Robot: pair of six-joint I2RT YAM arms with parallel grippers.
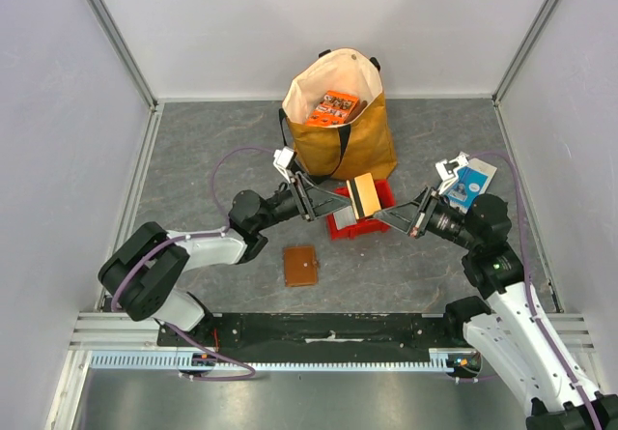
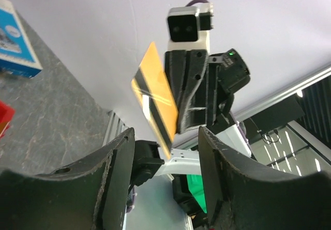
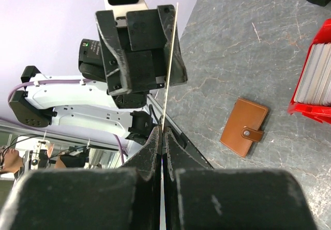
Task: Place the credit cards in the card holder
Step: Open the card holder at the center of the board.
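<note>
Right gripper (image 3: 163, 137): jaws pressed flat together on one edge of a single credit card (image 1: 364, 196). The card sticks out past the fingertips and shows edge-on in the right wrist view as a thin pale line. It is held off the table (image 1: 193, 174), over the red bin (image 1: 341, 225).

Left gripper (image 2: 165, 137): jaws apart, nothing held. It faces the right gripper, and the card is just ahead of its tips. Whether the left fingers touch the card: cannot tell.

Card face, from the left wrist view: orange-yellow, with one broad dark stripe across it and a small white patch alongside.

Other cards (image 3: 313, 77): pale, standing on edge, packed side by side in the red bin.

Card holder (image 1: 300, 266): brown leather, closed, snap tab fastened. It lies flat on the grey table on the near side of the bin, apart from both grippers.
</note>
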